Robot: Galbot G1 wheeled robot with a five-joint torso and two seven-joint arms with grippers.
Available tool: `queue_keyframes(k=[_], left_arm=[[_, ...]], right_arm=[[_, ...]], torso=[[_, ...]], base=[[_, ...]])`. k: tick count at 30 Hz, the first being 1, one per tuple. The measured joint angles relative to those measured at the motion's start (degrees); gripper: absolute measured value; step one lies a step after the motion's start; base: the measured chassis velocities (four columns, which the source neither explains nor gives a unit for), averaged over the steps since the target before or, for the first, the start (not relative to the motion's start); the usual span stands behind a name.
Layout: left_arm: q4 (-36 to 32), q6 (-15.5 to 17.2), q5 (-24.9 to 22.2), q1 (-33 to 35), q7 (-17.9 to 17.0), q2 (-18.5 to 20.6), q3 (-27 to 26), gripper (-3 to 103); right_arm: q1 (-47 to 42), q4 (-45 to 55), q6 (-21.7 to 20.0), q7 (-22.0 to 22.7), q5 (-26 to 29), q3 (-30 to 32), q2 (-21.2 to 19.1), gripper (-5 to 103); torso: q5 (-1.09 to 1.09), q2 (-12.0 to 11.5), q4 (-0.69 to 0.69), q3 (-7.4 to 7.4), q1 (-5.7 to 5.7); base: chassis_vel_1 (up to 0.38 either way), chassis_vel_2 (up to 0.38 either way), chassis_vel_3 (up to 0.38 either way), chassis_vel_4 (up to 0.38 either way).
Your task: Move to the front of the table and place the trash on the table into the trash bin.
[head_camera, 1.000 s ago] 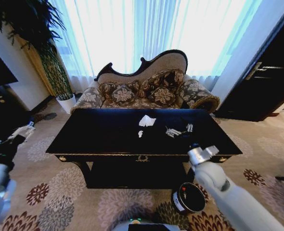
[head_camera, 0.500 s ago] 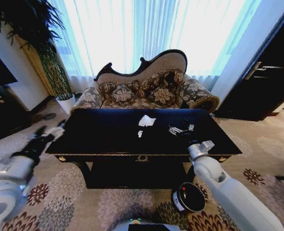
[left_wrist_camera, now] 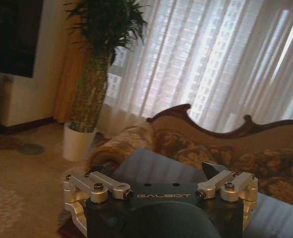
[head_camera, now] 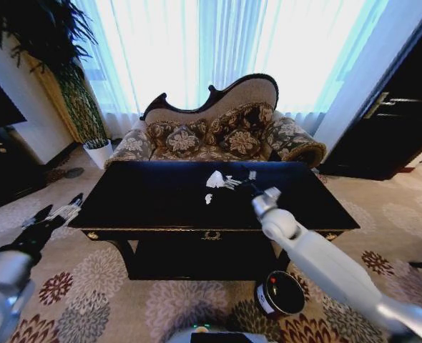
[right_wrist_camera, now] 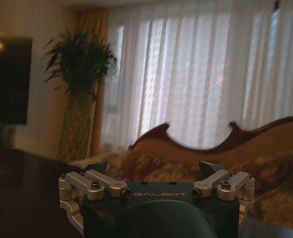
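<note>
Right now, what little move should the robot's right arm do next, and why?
Probably lower the open right gripper onto the tissue. It hangs over the table right beside the tissue, holding nothing, and the bin waits on the floor.

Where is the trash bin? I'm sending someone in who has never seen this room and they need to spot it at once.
Start from the table, the big one with the glossy black top before the sofa. On the flowered carpet by its front right corner stands the trash bin. It is a small round dark-brown cylinder with a white label and a black inside, below the right arm.
</note>
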Motion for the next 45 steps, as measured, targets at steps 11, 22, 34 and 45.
queue_keyframes(k=[11, 22, 34, 45], left_arm=[[0.00, 0.01, -0.24, 1.37, -1.04, -1.58, -2.47, 100], [0.00, 0.07, -1.65, 1.90, -1.21, -1.16, -4.68, 100], [0.00, 0.11, -2.23, 0.69, -1.48, -1.02, -4.57, 100], [0.00, 0.10, -2.66, -0.07, -1.63, -0.35, -4.17, 100]], right_arm=[[15.94, -5.83, -8.21, -4.74, 6.52, -9.86, -1.84, 100], [22.90, -11.13, -17.74, -6.79, 9.84, -16.65, -0.60, 100], [25.95, -13.79, -21.94, -8.34, 11.64, -22.03, -0.21, 100], [26.99, -16.31, -19.84, -9.36, 12.01, -24.74, 1.37, 77]], torso=[[0.00, 0.01, -0.01, -0.01, -0.01], [0.01, 0.01, -0.02, 0.00, -0.01], [0.00, 0.01, -0.02, 0.00, -0.01], [0.00, 0.01, -0.02, -0.01, -0.01]], base=[[0.000, 0.000, 0.000, 0.000], [0.000, 0.000, 0.000, 0.000], [0.000, 0.000, 0.000, 0.000], [0.000, 0.000, 0.000, 0.000]])
